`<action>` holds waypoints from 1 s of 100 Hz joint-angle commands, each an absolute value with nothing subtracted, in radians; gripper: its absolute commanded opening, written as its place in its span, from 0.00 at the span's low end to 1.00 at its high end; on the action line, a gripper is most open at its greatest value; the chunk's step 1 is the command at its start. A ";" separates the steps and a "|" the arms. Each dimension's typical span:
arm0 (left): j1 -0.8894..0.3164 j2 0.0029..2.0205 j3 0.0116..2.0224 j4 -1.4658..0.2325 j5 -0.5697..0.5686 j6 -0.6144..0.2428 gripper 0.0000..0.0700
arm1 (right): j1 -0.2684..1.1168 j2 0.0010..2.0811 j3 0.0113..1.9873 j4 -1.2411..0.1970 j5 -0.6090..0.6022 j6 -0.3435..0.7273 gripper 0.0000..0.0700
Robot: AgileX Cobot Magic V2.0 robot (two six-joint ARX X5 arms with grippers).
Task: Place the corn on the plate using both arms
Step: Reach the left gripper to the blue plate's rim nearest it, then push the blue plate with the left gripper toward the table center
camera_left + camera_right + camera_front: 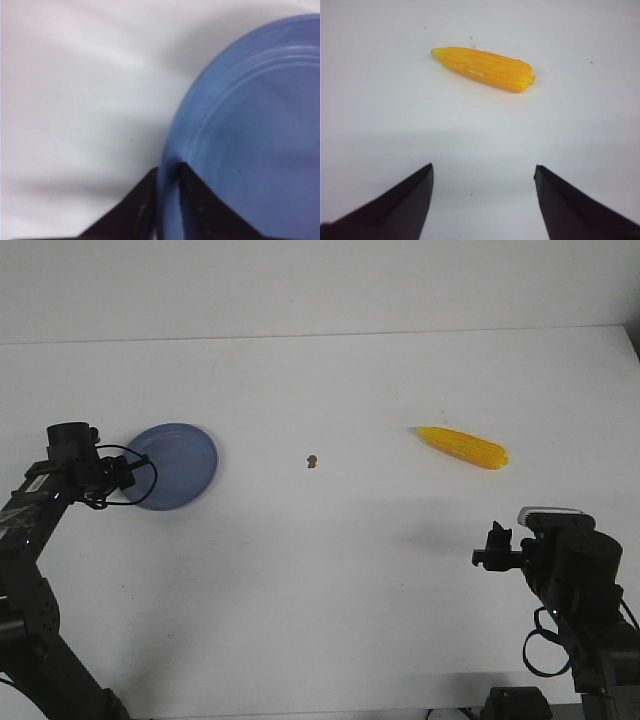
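Bright, even light; soft-focus wrist views

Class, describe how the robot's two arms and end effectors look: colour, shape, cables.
Both arms are black and jointed. The left arm carries looping black cables; the right arm has a silver-grey camera block on top. Each end effector has dark, tapering, wedge-shaped fingers.

Left hand [167, 172] pinched narrow, right hand [482, 170] spread.

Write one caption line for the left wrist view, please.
Left end effector closing on the rim of the blue plate above the white table.
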State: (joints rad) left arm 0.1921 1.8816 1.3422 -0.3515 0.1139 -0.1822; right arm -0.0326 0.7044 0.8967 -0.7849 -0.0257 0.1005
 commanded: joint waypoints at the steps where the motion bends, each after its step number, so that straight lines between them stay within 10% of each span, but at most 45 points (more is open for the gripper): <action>1: 0.196 1.917 1.351 -0.369 0.104 -0.173 0.01 | -0.032 0.708 0.915 -0.779 -0.026 0.090 0.61; 100: 0.128 1.606 1.319 -0.496 0.570 -0.191 0.01 | -0.032 0.708 0.915 -0.779 -0.026 0.090 0.61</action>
